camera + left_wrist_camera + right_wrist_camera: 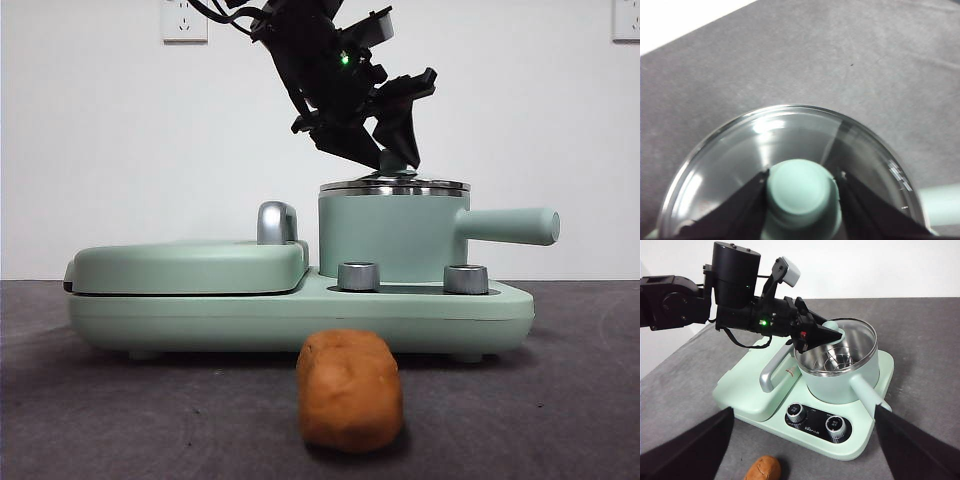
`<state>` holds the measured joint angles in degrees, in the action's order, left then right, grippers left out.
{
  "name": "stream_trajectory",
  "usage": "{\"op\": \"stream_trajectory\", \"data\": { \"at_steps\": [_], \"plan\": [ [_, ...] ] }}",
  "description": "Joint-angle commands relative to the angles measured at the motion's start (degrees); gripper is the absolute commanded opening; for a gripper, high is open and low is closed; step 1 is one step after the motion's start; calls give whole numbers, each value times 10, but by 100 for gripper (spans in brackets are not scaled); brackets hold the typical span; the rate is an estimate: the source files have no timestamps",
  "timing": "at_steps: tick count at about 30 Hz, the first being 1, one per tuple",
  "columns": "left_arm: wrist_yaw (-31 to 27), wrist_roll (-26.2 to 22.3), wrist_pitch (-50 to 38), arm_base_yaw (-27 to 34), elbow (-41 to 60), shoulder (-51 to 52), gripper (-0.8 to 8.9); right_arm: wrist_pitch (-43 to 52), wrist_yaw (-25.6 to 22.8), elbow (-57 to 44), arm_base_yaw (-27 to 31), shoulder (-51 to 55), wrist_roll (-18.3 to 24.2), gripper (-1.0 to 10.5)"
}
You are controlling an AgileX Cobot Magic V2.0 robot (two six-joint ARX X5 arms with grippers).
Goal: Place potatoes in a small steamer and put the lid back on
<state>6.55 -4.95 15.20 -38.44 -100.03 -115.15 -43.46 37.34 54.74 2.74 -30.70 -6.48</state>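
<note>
Jaws of the left gripper (801, 187) are closing on either side of the mint-green knob of the lid (394, 184), so the knob sits between them, and the lid rests flat on the steel rim of the small steamer (390, 238). It's a round glass disc with a steel edge, see-through enough that the shiny inside of the pot shows from the right wrist camera. The steamer stands on a mint-green cooker base (420, 312), its straight handle poking out sideways. The right gripper's jaws are spread wide with nothing in them, well back from the cooker. The potato (350, 389), orange-brown and matte with blunt ends, lies on the grey bench (110, 410) just in front of the base.
</note>
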Motion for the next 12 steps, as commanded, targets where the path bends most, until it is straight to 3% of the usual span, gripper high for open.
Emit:
{"op": "stream_trajectory", "data": {
  "at_steps": [1, 6, 12],
  "plan": [
    [3, -21, -3, -6, -16, -11, 123, 6, -1, 11, 0, -3, -6, 447],
    [3, -21, -3, -6, -16, -11, 46, 6, -3, 11, 0, -3, -6, 447],
    [3, -20, -17, -6, -17, -10, 45, 5, -3, 11, 0, -3, -6, 447]
  ]
}}
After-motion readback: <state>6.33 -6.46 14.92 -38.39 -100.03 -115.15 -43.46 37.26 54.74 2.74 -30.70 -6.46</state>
